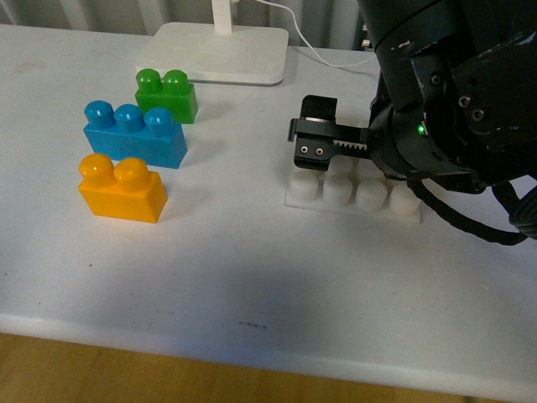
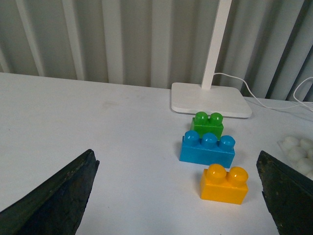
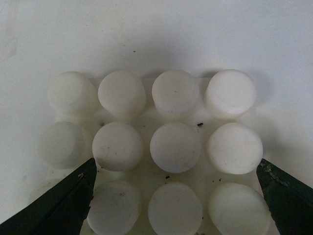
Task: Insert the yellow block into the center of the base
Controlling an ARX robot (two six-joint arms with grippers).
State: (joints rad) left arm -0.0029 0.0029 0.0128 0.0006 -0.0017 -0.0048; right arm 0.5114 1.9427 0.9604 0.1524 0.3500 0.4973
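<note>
The yellow block stands on the white table at the front left, with two round studs up. It also shows in the left wrist view, ahead of my left gripper, which is open and empty, well apart from it. The base, a white studded plate, lies right of centre. My right gripper is open and empty and hovers just above the base. In the right wrist view the base fills the picture between the open fingers. The left gripper is out of the front view.
A blue three-stud brick stands right behind the yellow block, and a green two-stud brick behind that. A smooth white lamp foot with a cable stands at the back. The table's front edge is near.
</note>
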